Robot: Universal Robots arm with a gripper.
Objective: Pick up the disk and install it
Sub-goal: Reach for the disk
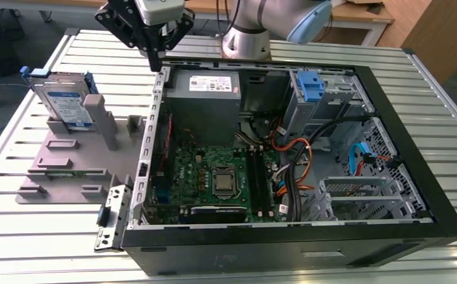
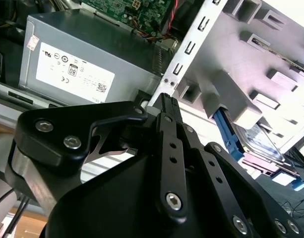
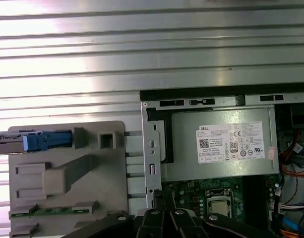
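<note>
The claw [image 1: 155, 59] hangs at the top of the exterior view, left of centre, its black fingers pressed together and pinching nothing. And look where the tip sits: right over the back corner of the open computer case [image 1: 417, 127], just above the side wall! Beside it, inside the case, lies the grey power supply [image 1: 204, 89] with its white sticker (both wrist views show that sticker plainly). Below that in the frame lies the green motherboard [image 1: 212, 171], and over at the upper right of the case a bare blue bracket [image 1: 311, 89] sits in the drive bay.

Now the disk [image 1: 62, 97]: it is in the upper left of the exterior view, outside the case, standing on edge in the grey holder plate [image 1: 62, 154], blue rails along its sides, label facing out. It is apart from the claw, untouched. Plate and case both rest on the slatted metal table [image 1: 23, 236].
</note>
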